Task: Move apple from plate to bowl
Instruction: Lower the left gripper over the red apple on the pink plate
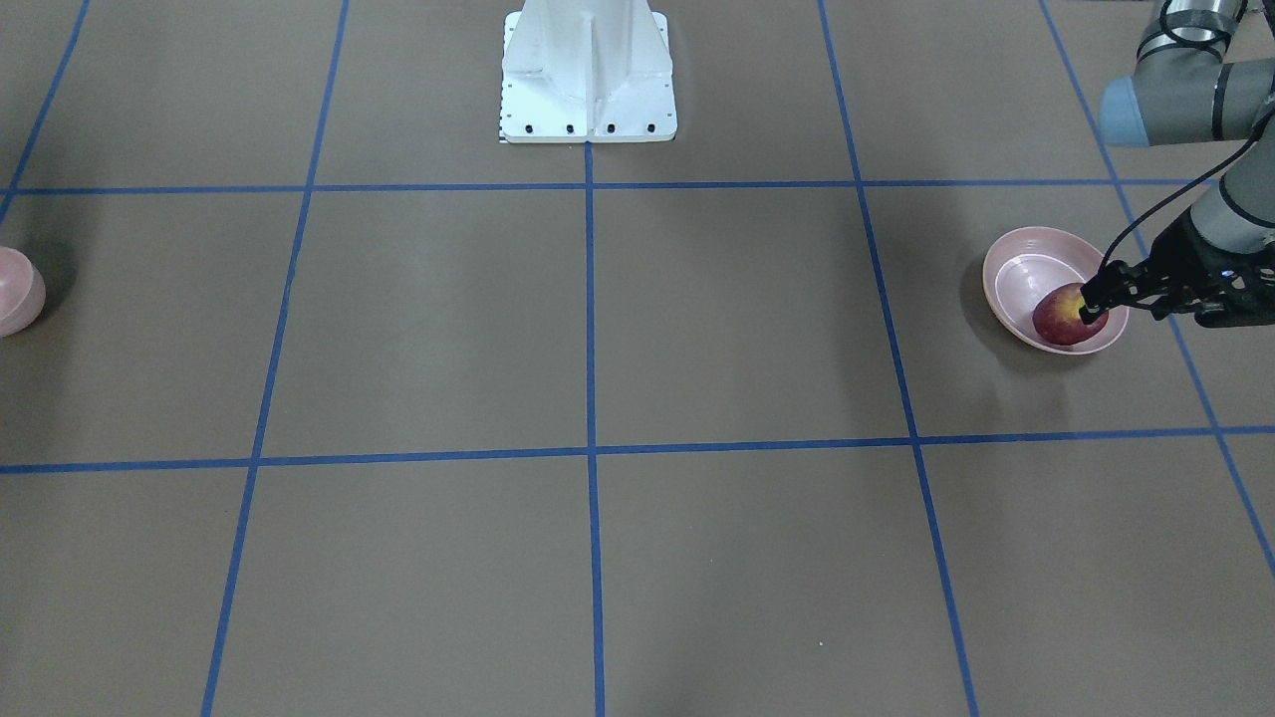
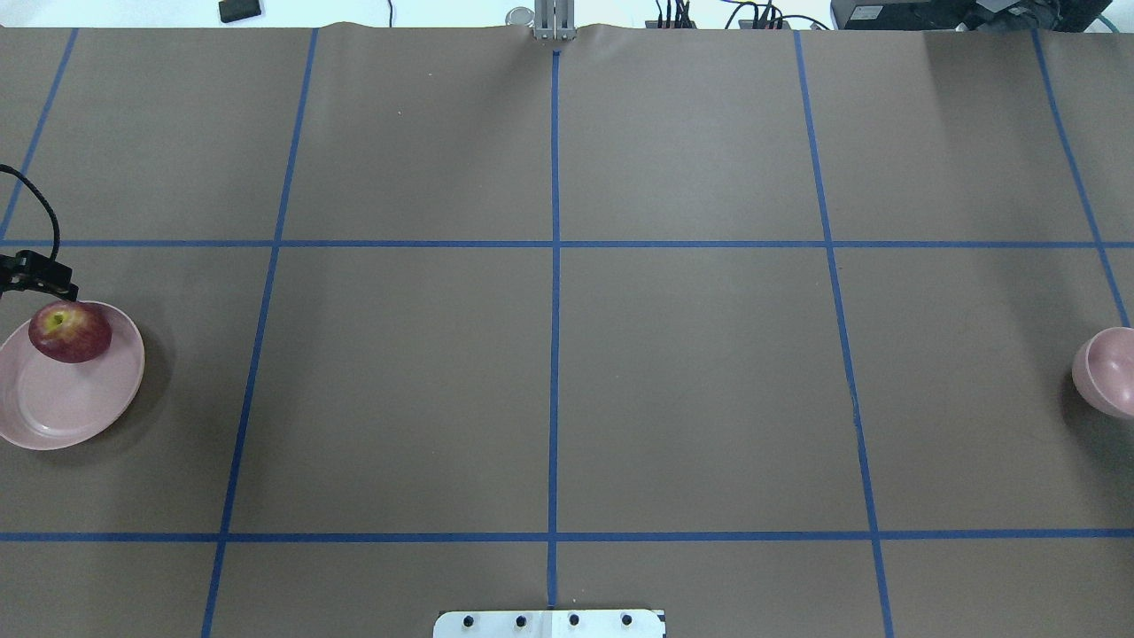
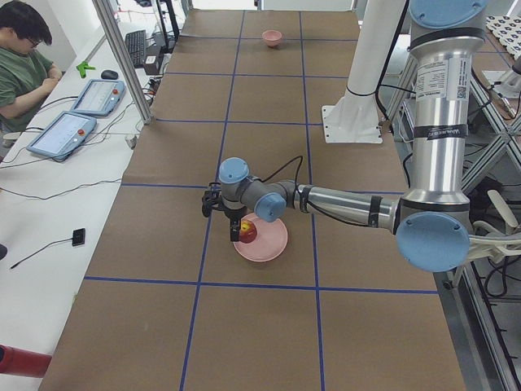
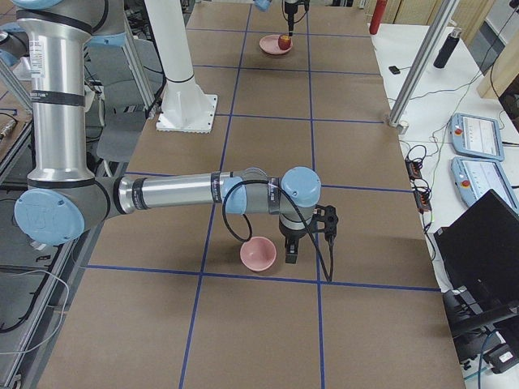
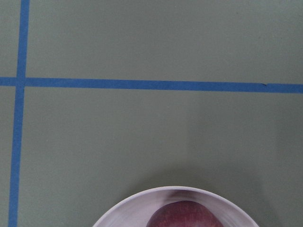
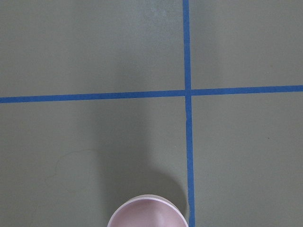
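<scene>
1. Nearest in the exterior left view, the left arm (image 3: 342, 199) is reaching low across the brown table (image 2: 549, 372), with its wrist bending down over the plate (image 1: 1004, 267).
2. The left gripper (image 1: 1093, 301) is pointing down at the apple (image 1: 1064, 319), and its dark fingertips are showing right at the fruit's upper edge. The jaws are open, not pinching the apple.
3. The apple is lying in the plate, against the part of the rim farthest from the robot, with its yellow stem hollow facing up.
4. The plate is sitting flat on the table at the robot's left end, inside one cell of the grid that the blue tape lines (image 2: 555, 266) are marking out.
5. At mid-table, the white pedestal (image 1: 588, 80) is standing on the robot's edge, on the centre tape line.
6. At the opposite end, on the robot's right, the bowl (image 2: 1103, 372) is standing upright on the table, well apart from the plate.
7. The right arm (image 4: 170, 193) is stretching high over the table toward the bowl, and the right gripper (image 4: 292, 253) is pointing down just beside it, on the side away from the robot. This gripper is showing only in the exterior right view, and the state of its jaws cannot be told.
8. Beyond the table's edge, an operator (image 3: 20, 61) in green is sitting at a side bench.
</scene>
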Robot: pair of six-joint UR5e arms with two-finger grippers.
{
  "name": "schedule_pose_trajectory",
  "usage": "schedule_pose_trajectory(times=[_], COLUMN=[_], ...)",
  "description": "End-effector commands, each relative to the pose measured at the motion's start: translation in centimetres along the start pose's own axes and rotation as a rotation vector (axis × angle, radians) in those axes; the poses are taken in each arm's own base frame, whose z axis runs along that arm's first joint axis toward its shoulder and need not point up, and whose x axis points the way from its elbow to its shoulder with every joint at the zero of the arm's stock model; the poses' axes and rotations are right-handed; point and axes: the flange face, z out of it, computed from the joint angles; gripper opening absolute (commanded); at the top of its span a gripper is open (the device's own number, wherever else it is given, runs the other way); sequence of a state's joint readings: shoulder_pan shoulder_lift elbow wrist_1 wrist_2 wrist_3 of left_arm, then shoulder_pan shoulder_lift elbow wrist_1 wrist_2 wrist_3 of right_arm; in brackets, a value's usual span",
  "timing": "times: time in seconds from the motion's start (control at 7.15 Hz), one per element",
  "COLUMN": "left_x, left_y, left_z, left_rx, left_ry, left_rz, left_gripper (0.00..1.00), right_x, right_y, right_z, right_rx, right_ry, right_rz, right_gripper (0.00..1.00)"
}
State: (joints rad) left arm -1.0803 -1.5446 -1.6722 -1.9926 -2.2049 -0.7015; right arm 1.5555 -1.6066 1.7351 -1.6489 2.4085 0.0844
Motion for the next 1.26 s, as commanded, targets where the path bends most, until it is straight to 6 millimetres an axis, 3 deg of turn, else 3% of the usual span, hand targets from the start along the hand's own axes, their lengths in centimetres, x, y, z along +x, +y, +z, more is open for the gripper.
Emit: schedule_pose_trajectory(times=[0.0,0.56,0.84,1.12], left_x=[1.4,0.6,1.7,1.4], left_y=[0.7,1.0,1.1,1.0], left_z=[1.4,2.9,3.4,3.9], left_rx=[-0.026,-0.049,-0.063,-0.070], left_ry=[-0.001,-0.020,-0.011,-0.016], left_rz=[0.017,0.014,0.025,0.023], left_gripper=[0.98,0.98,0.98,0.98], right_x=[-0.2,-0.1,-0.2,-0.1], right_y=[0.0,0.0,-0.2,-0.2], right_z=[-0.2,-0.1,-0.2,-0.1], right_rx=[0.003,-0.002,0.000,-0.002], right_ry=[-0.002,-0.001,0.000,0.000], right_rz=[-0.004,0.004,0.001,0.004], right_gripper=[1.00,1.00,1.00,1.00])
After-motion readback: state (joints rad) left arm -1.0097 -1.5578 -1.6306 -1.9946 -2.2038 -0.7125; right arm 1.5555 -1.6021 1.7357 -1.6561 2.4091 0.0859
